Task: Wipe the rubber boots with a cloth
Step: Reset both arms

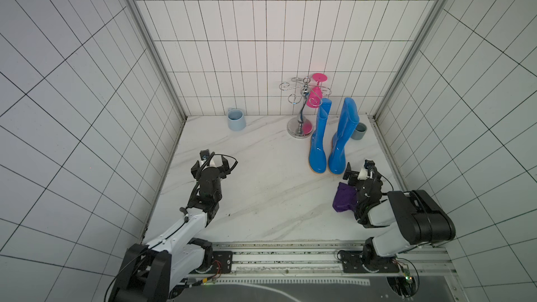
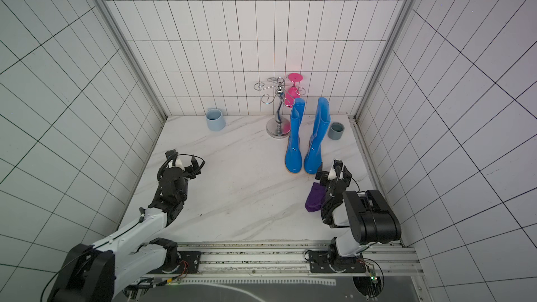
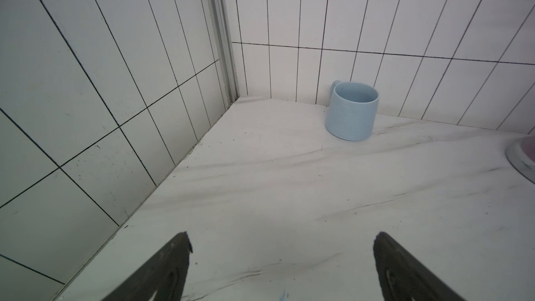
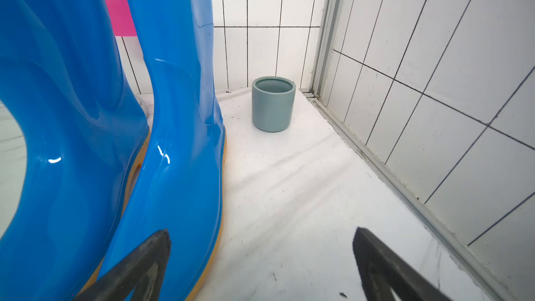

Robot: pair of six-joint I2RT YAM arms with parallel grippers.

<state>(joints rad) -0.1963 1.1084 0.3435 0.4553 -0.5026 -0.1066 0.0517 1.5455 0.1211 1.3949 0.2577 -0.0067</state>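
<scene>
Nearest, the crumpled dark purple fabric cloth (image 1: 344, 199) lies on the white marbled tabletop (image 1: 261, 187), beside the right arm's wrist and behind its fingertips. I'd say the right gripper (image 1: 360, 171) must draw back to reach it. Its fingers stand wide apart, empty, just beside the toes of the upright glossy blue rubber boots (image 1: 318, 152). The left gripper (image 1: 223, 164), also spread and empty, is well apart.

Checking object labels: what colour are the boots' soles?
Orange-yellow soles beneath the blue rubber boots; clearest in the right wrist view.
</scene>
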